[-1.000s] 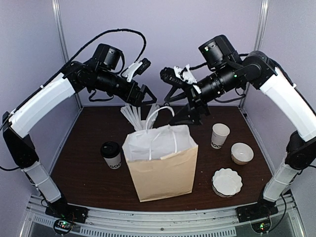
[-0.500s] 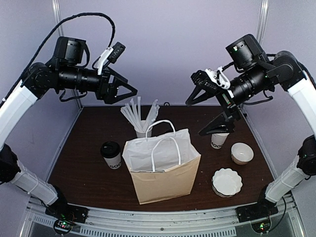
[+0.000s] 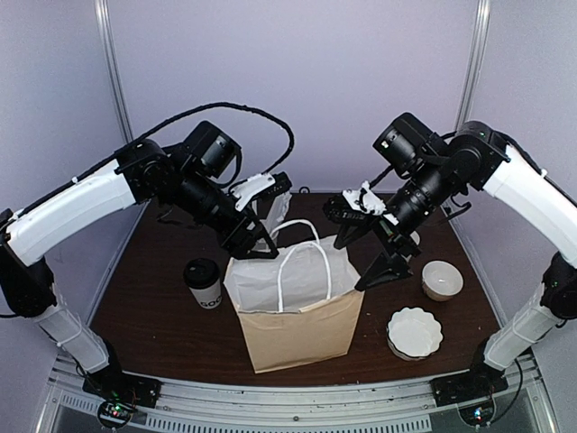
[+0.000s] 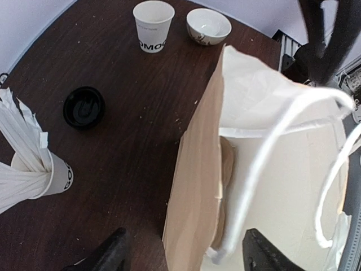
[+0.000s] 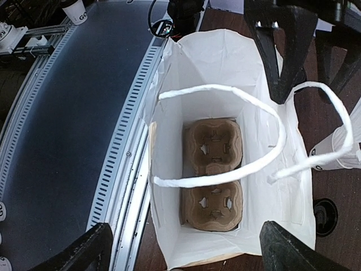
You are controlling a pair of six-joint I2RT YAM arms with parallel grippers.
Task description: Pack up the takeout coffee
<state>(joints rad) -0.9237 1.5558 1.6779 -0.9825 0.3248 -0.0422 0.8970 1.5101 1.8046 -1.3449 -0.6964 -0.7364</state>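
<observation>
The takeout coffee, a white cup with a black lid, stands left of the open paper bag. In the left wrist view a separate, loose black lid shows from above. My left gripper is open at the bag's back left top edge, and its jaws straddle the bag wall. My right gripper is open over the bag's right top edge and looks down into it. A brown cardboard cup carrier lies on the bag's floor. Both grippers are empty.
A cup of white straws stands behind the bag. A lidless white cup and a white bowl stand at the right. A stack of white plates sits front right. The bag's white handles stand up.
Both arms have swung down and inward from raised, spread positions to the bag's mouth. The bag's handles have shifted a little. The coffee has not moved.
</observation>
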